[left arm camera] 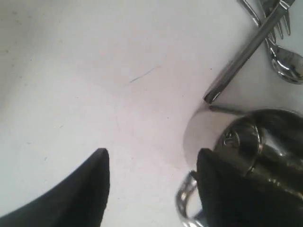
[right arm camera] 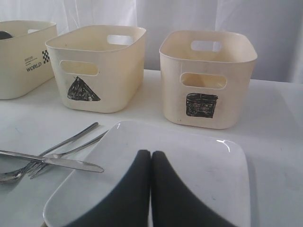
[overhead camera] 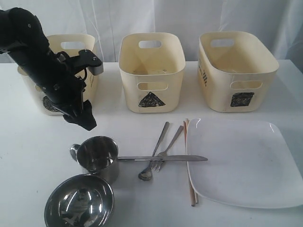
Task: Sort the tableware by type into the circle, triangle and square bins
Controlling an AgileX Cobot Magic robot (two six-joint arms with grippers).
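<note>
We're hovering the left gripper (overhead camera: pixel 81 117), jaws spread and empty, just far of the steel mug (overhead camera: pixel 98 156). Next it's needing to straddle the rim. The right gripper (right arm camera: pixel 150 158) is sitting closed over the plate (right arm camera: pixel 203 158).

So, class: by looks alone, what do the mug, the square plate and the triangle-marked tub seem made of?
Shiny silver mug: likely polished steel, mirror reflections. Large white square plate: probably glazed ceramic, maybe melamine; glossy highlight. Cream triangle-marked tub: seemingly matte plastic, moulded handle cut-outs.
</note>
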